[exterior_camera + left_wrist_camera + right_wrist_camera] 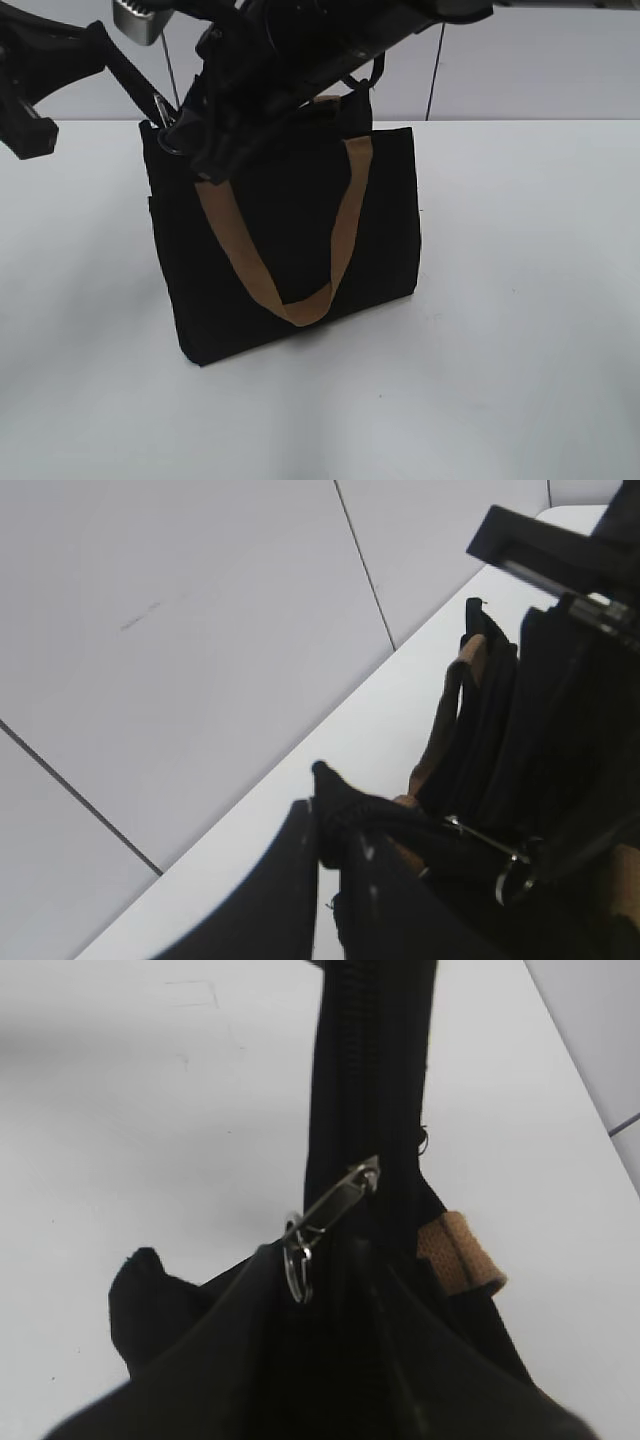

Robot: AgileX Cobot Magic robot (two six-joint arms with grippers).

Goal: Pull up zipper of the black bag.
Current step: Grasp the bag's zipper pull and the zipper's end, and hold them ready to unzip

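Observation:
The black bag (390,220) stands upright on the white table, a tan handle (345,225) hanging down its front. Both arms meet over its top left corner. My left gripper (330,825) is shut on the bag's black fabric end corner; it shows in the exterior view (165,128) too. The zipper (335,1205) is a silvery tab stretched at a slant from the black zip track (365,1080), its ring (297,1265) at my right gripper's (310,1260) fingertips, which are part open. The tab and ring also show in the left wrist view (490,850).
The white table (520,330) lies all round the bag. A pale wall (540,70) runs behind it. The right arm (330,40) reaches across the bag's top from the right. The second tan handle (460,1255) lies beside the zip track.

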